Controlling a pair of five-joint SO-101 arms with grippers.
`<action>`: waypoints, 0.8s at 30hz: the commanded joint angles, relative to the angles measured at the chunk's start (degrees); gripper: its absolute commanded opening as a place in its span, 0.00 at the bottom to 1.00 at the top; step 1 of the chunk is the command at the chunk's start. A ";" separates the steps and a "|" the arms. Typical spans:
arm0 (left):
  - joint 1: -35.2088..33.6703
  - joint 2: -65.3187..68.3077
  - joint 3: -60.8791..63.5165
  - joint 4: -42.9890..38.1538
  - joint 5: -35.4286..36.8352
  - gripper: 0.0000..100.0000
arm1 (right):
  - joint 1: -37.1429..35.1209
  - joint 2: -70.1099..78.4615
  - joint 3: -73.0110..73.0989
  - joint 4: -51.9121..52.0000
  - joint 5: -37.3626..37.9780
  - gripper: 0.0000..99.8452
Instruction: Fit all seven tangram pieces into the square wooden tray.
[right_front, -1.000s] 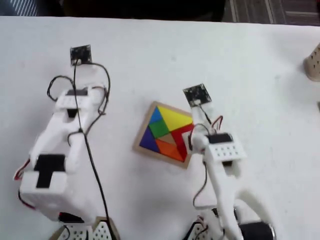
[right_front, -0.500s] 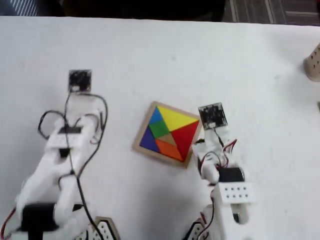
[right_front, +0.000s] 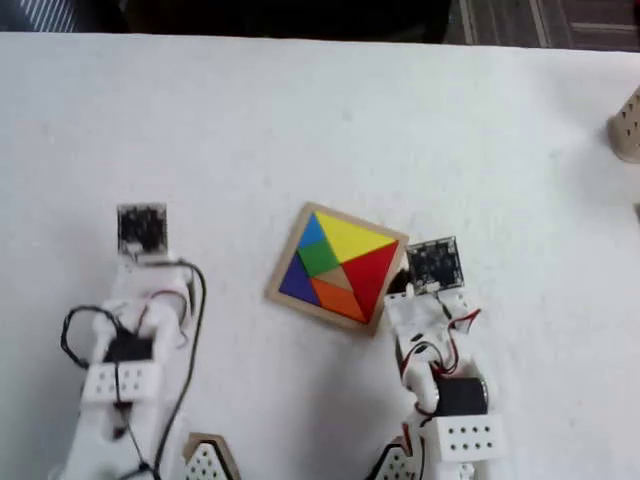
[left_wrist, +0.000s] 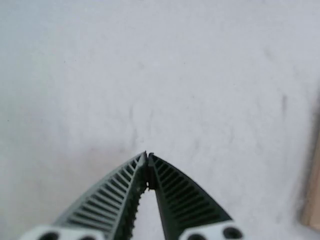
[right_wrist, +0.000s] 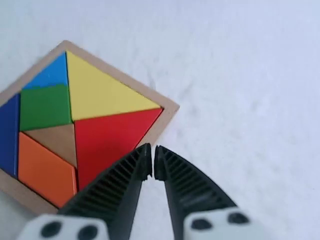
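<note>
Tray (right_front: 320, 312) is lying just ahead of right gripper's (right_wrist: 152, 150) fingertips, which are pressing nearly together. It is sitting well off from left gripper (left_wrist: 147, 156), fingers also closed, holding nothing. Seven pieces (right_wrist: 105, 95) are seemingly sitting flush inside. Likely light, stiff, smooth wood; rim is looking like the easiest hold.

Closed pincer (right_wrist: 151, 153) by filled tray (right_wrist: 169, 107)

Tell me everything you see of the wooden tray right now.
The wooden tray is a square pale-wood frame with a thin rim, lying flat and askew on the table. Seven coloured pieces fill it: yellow, red, orange, tan, green, two blues. The right gripper is beside its red edge; contact unclear.
</note>
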 joint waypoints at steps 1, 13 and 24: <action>-0.57 -10.86 3.52 0.70 -4.92 0.02 | 0.13 -5.93 0.62 8.31 -0.53 0.02; 3.91 -34.95 6.77 30.15 -5.54 0.02 | -6.29 -12.26 0.35 27.21 0.00 0.02; 4.18 -44.79 6.59 53.71 -5.45 0.02 | -8.04 -12.26 0.35 32.40 -0.35 0.02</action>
